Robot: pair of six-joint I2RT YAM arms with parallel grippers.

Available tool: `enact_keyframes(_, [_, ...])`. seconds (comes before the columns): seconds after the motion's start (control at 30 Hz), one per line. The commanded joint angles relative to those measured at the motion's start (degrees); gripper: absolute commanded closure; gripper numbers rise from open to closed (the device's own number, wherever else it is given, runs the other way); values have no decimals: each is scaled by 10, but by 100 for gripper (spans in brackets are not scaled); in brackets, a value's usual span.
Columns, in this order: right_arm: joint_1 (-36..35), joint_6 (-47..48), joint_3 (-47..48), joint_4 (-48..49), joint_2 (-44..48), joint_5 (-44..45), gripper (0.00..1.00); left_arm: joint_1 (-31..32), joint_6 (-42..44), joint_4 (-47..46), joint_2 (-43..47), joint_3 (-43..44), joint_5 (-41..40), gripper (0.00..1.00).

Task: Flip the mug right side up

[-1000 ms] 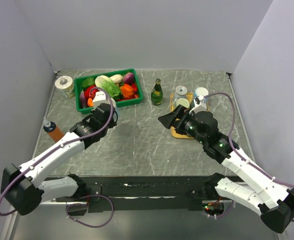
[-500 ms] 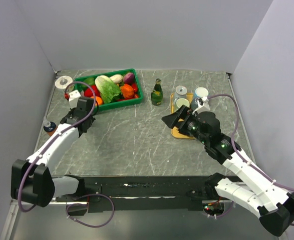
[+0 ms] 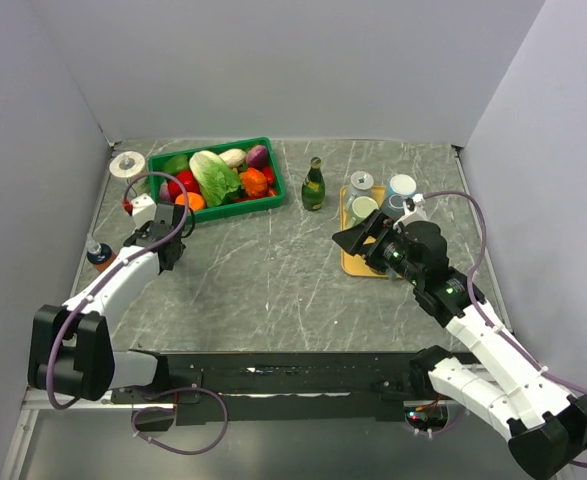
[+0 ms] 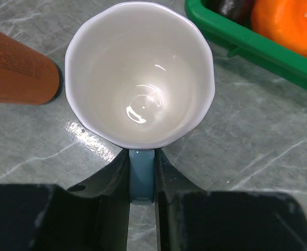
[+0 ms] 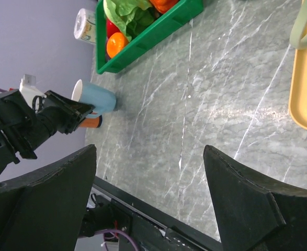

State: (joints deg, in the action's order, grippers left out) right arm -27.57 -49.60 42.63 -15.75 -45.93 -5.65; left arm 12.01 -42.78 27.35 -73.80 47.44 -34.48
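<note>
Risk is centred on the grip. The mug (image 4: 143, 89) is seen mouth-up, pale inside and blue outside, at the far left of the counter (image 3: 273, 285). It is held by nothing but its thin handle, on which the left gripper (image 4: 141, 157) is clamped. Whether the base is set down or hangs just above the stone cannot be told. If it is let go while off the surface, or while tilted, the mug could be dropped on its edge and rolled back over. A pivot about the handle could also be caused by any twist of the wrist.

The orange bottle (image 4: 17, 68) is found just beside the mug, and the green crate (image 4: 247, 47) is near on the other side. Either could be clipped when the fingers are drawn back, and the bottle could be toppled. No threat is posed by the right gripper (image 5: 148, 193), which is spread wide and held well apart from the mug, over the middle of the counter.

Now the count is taken:
- one blue mug
- one orange bottle
- one green crate, its vegetables too jumbled to be counted
- one dark green bottle (image 3: 313, 185)
- one yellow tray (image 3: 356, 262), on which three cups (image 3: 363, 207) are carried
- one white canister (image 3: 126, 165) in the far left corner
- two arms
</note>
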Motion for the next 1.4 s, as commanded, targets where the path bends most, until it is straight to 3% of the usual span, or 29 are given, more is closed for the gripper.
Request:
enact_keyframes(0.0, [14, 4, 4, 6, -6, -30, 11, -3, -20, -43, 1, -3, -37, 99])
enact_keyframes(0.33, [32, 2, 3, 10, -17, -46, 11, -10, -34, -34, -12, -14, -39, 97])
enact_keyframes(0.37, [34, 1, 3, 4, -17, -45, 11, -10, -36, -28, -13, -12, -38, 93])
enact_keyframes(0.43, [36, 1, 3, 1, -16, -43, 9, -10, -43, -17, -10, -7, -40, 72])
enact_keyframes(0.5, [41, 0, 2, -7, -14, -37, 7, -10, -46, -3, -3, -4, -35, 45])
enact_keyframes(0.57, [46, 0, 1, -12, -14, -34, 5, -10, -46, 2, 12, -5, -20, 40])
enact_keyframes(0.7, [59, 2, -1, -17, -14, -52, 5, -10, -40, 16, 38, -12, 3, 15])
enact_keyframes(0.97, [72, 25, 11, -67, -8, -11, 3, -10, -38, 68, 102, -8, 51, 2])
enact_keyframes(1.03, [74, 41, 32, -100, -19, 20, 0, -10, -27, 84, 135, -2, 86, 3])
enact_keyframes(1.13, [85, 73, 47, -147, -36, 77, 0, -10, 60, 75, 181, 17, 176, 4])
enact_keyframes(1.33, [108, 116, 41, -154, -60, 151, 0, -10, 178, 120, 237, 100, 239, 4])
enact_keyframes(1.37, [112, 123, 40, -149, -73, 164, 0, -10, 190, 112, 242, 112, 291, 4])
